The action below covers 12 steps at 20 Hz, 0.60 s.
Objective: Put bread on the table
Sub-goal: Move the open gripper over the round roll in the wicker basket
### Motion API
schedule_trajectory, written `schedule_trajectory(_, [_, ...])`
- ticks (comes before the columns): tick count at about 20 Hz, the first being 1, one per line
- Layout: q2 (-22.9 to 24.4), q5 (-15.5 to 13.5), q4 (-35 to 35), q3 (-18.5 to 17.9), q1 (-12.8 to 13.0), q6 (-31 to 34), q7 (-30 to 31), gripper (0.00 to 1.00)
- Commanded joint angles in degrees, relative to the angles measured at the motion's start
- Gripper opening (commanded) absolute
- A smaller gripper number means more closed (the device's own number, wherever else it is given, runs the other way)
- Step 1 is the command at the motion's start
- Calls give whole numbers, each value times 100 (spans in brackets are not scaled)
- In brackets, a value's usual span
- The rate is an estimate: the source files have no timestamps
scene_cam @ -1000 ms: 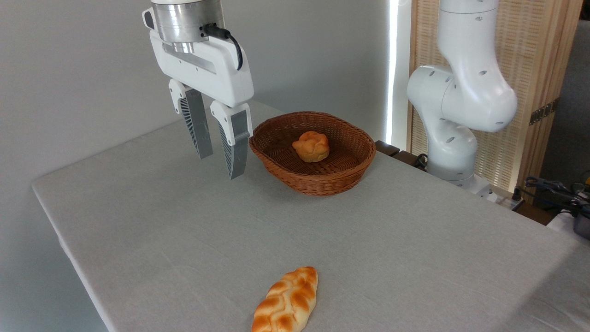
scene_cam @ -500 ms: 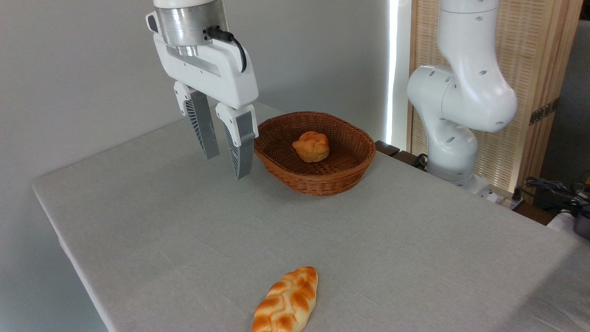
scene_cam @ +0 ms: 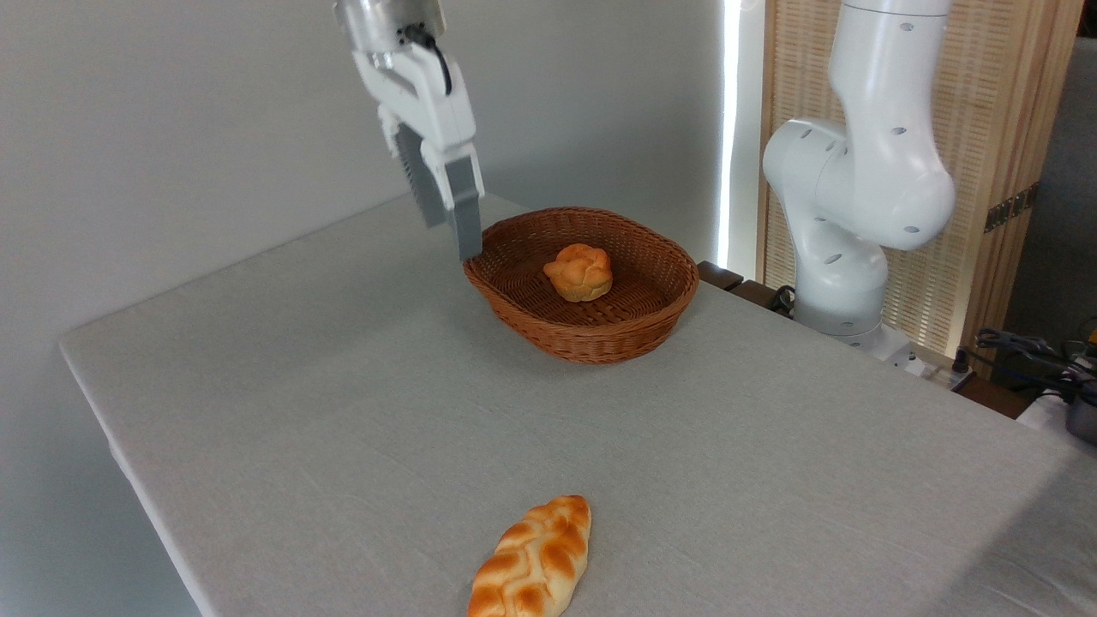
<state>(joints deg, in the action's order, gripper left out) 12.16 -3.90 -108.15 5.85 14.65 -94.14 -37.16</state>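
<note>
The bread (scene_cam: 579, 272), a small round golden bun with a knotted top, lies inside the brown wicker basket (scene_cam: 591, 347) at the back of the table (scene_cam: 343, 386), which is covered in light grey cloth. My gripper (scene_cam: 452, 240) hangs tilted above the basket's left rim, to the left of the bun and apart from it. It is open, turned almost edge-on to the camera, with nothing between its grey fingers (scene_cam: 465, 214).
A long braided loaf (scene_cam: 533, 559) lies near the table's front edge. The arm's white base (scene_cam: 844, 223) stands behind the table at right, before a wooden slat screen. Cables and gear sit at far right (scene_cam: 1037, 351).
The gripper has sunk slightly and swung right and back toward the basket's left rim, turning so its fingers now line up nearly edge-on. The bun and the loaf have not moved.
</note>
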Motion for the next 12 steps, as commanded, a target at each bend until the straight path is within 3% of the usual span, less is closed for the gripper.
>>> schedule_trajectory(1, [840,-102,-1048,-84,572,-60,-37,100])
schedule_trajectory(7, [1525,-93,-2515,-92,1522,-410,-125,100])
schedule_trajectory(9, [1798,-102,-2904,-92,1654,-535,-133,100])
schedule_trajectory(12, [1764,-111,-3097,-92,1813,-605,-125,100])
